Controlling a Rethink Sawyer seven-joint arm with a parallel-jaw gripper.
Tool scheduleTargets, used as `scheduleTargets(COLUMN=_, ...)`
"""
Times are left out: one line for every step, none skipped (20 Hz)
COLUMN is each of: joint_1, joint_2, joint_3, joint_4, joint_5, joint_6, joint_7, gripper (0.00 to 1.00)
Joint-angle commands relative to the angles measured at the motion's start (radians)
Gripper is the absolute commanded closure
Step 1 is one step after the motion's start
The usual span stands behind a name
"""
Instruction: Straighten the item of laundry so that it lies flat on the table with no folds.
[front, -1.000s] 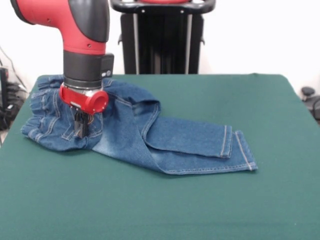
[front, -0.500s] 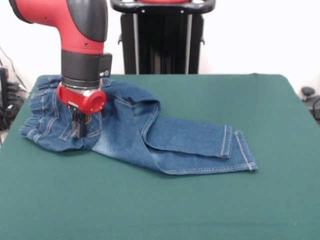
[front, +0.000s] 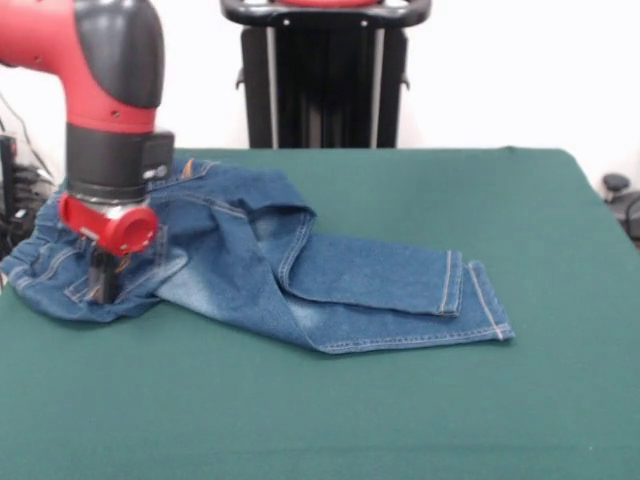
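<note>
A small pair of blue denim jeans (front: 300, 270) lies on the dark green table (front: 400, 410), legs stretched to the right and one leg folded over the other. The waistband end is bunched at the table's left edge. My gripper (front: 103, 288) comes down from the red and black arm onto the waist part and is shut on the denim there, near a stitched pocket. Faded whitish patches show on the seat and lower leg.
The robot's black pedestal (front: 325, 75) stands behind the table's far edge. Dark equipment sits off the table at the right edge (front: 622, 205) and cables at the left (front: 15, 200). The waistband reaches the table's left edge.
My gripper has moved left with the waist of the jeans, dragging the upper part toward the table's left edge. The fold near the crotch has stretched out. The leg ends have stayed in place.
</note>
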Motion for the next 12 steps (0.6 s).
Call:
scheduleTargets(joint_1=-0.051, joint_2=0.087, joint_3=0.148, joint_4=-0.2, joint_5=-0.078, joint_6=0.15, joint_7=-0.154, gripper=1.0)
scheduleTargets(joint_1=-0.053, joint_2=0.085, joint_3=0.152, joint_4=-0.2, joint_5=-0.086, joint_6=0.154, joint_7=-0.151, gripper=1.0)
scheduleTargets(joint_1=-0.056, joint_2=0.086, joint_3=0.157, joint_4=-0.203, joint_5=-0.094, joint_6=0.158, joint_7=-0.147, gripper=1.0)
scheduleTargets(joint_1=-0.058, joint_2=0.088, joint_3=0.162, joint_4=-0.206, joint_5=-0.102, joint_6=0.16, joint_7=-0.142, gripper=1.0)
scheduleTargets(joint_1=-0.06, joint_2=0.091, joint_3=0.166, joint_4=-0.211, joint_5=-0.109, joint_6=0.162, joint_7=-0.138, gripper=1.0)
scheduleTargets(joint_1=-0.06, joint_2=0.092, joint_3=0.168, joint_4=-0.211, joint_5=-0.118, joint_6=0.162, joint_7=-0.13, gripper=1.0)
scheduleTargets(joint_1=-0.061, joint_2=0.092, joint_3=0.171, joint_4=-0.214, joint_5=-0.124, joint_6=0.164, joint_7=-0.125, gripper=1.0)
scheduleTargets(joint_1=-0.061, joint_2=0.092, joint_3=0.173, joint_4=-0.214, joint_5=-0.131, joint_6=0.166, joint_7=-0.12, gripper=1.0)
scheduleTargets(joint_1=-0.062, joint_2=0.089, joint_3=0.174, joint_4=-0.214, joint_5=-0.136, joint_6=0.169, joint_7=-0.117, gripper=1.0)
scheduleTargets(joint_1=-0.062, joint_2=0.083, joint_3=0.174, joint_4=-0.21, joint_5=-0.141, joint_6=0.172, joint_7=-0.114, gripper=1.0)
scheduleTargets(joint_1=-0.063, joint_2=0.077, joint_3=0.177, joint_4=-0.21, joint_5=-0.145, joint_6=0.18, joint_7=-0.115, gripper=1.0)
scheduleTargets(joint_1=-0.065, joint_2=0.07, joint_3=0.179, joint_4=-0.211, joint_5=-0.151, joint_6=0.188, joint_7=-0.119, gripper=1.0)
